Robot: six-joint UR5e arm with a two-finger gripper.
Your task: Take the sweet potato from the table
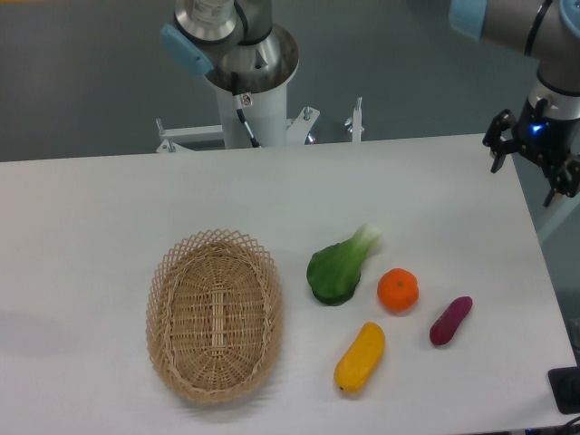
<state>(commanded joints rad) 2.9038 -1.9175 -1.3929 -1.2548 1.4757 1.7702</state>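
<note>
The sweet potato (450,320) is a small, slim, dark purple-magenta vegetable lying on the white table (109,208) at the front right, tilted up to the right. My gripper (527,169) hangs at the far right, above the table's back right corner, well behind and to the right of the sweet potato. Its black fingers (497,151) are spread apart and hold nothing.
A round orange (398,290) lies just left of the sweet potato. A yellow-orange oblong vegetable (360,357) lies in front of it. A green bok choy (342,265) sits further left. A woven wicker basket (215,313) stands left of centre. The arm's base (249,86) is at the back.
</note>
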